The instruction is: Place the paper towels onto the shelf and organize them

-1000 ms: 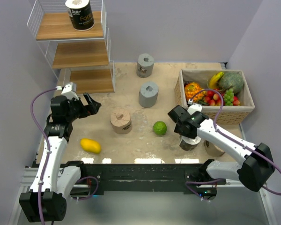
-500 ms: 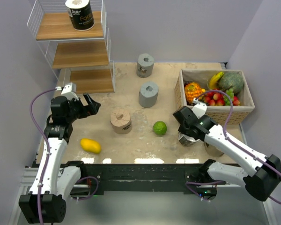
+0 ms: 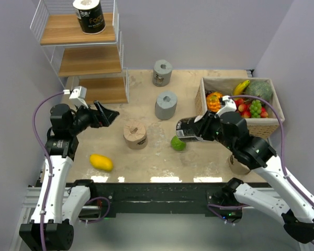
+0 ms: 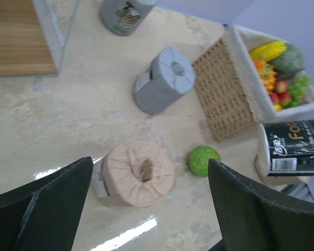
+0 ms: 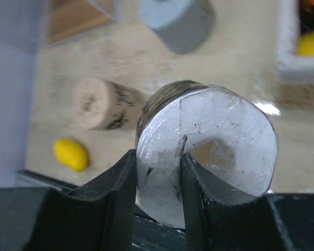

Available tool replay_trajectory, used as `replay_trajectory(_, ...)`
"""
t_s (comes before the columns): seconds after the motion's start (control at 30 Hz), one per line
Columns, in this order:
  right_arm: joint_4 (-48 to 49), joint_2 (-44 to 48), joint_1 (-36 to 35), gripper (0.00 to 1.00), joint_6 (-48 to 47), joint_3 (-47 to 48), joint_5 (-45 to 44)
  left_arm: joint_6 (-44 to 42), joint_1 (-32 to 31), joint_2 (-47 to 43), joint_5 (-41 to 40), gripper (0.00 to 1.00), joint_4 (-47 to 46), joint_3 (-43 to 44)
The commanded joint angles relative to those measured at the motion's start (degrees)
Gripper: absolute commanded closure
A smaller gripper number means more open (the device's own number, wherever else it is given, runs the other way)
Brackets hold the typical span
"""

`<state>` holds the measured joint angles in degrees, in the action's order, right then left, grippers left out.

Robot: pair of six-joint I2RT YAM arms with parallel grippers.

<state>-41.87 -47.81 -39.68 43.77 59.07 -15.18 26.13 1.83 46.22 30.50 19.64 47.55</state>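
The right gripper (image 3: 199,128) is clenched on a black roll (image 3: 187,129) and holds it clear of the desk (image 3: 141,99), tipped on its side just over the green fruit (image 3: 178,143). From the wrist view it seems to pinch the roll's wall, one finger outside and one at the centre hole, which I'd guess gives a firm hold for the carry left toward the shelf (image 3: 89,60) in the far-left corner. A second black roll (image 3: 89,15) stands upright on the top board there, so the pair probably belong together. The left gripper (image 3: 105,115) hangs with its fingers spread wide and empty, aimed at the tan roll (image 3: 135,135) on the desk beyond it, likely getting ready to take the black roll from the right gripper. The far grey roll (image 3: 162,72) and the nearer grey roll (image 3: 166,104) wait mid-desk, and another tan roll (image 3: 239,166) sits half hidden under the right arm. A yellow fruit (image 3: 101,162) lies near left; the basket (image 3: 240,128) of produce sits right. The desk is mottled beige with a glossy near edge, and the walls are pale lilac.
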Motion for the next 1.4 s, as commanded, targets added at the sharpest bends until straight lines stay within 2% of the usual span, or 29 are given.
replay_trajectory(0.0,21.19,0.88,0.04,0.68,-5.97,1.76,18.38,7.94,-0.24,-0.34,16.74,0.04,-9.42,1.06)
replay_trajectory(0.13,35.07,-1.75,-0.05,0.67,-4.05,0.52,28.96,20.34,-0.16,-0.08,26.96,0.05,-31.17,-5.53)
replay_trajectory(0.23,47.11,-4.64,-0.04,0.66,-0.53,-0.71,35.63,27.21,-0.50,-0.34,29.52,0.05,-40.78,-7.12)
replay_trajectory(0.27,52.10,-5.44,0.04,0.66,0.43,-0.88,36.70,28.00,-0.68,-0.60,29.70,0.05,-42.30,-7.03)
replay_trajectory(0.47,68.11,-11.85,-0.04,0.66,6.06,-1.15,43.65,30.64,-1.30,0.01,30.76,0.05,-47.14,-5.45)
replay_trajectory(0.57,73.75,-13.53,0.04,0.66,8.70,-1.50,45.50,34.41,-1.30,1.15,30.85,0.04,-51.88,-5.45)
replay_trajectory(0.73,76.06,-15.64,0.04,0.66,10.28,-1.68,45.68,43.38,-3.67,1.86,30.50,0.04,-62.77,-6.50)
replay_trajectory(1.1,77.55,-16.00,-0.05,0.66,10.64,-2.47,45.59,44.98,-6.48,0.54,27.42,0.05,-62.71,-7.38)
replay_trajectory(1.2,77.81,-15.73,0.04,0.66,10.72,-2.38,45.68,41.92,-6.48,-0.42,25.58,0.05,-58.15,-6.51)
replay_trajectory(1.37,75.19,-14.33,-0.04,0.67,10.11,-2.55,42.88,36.72,-6.48,-0.69,23.20,0.05,-45.41,-3.17)
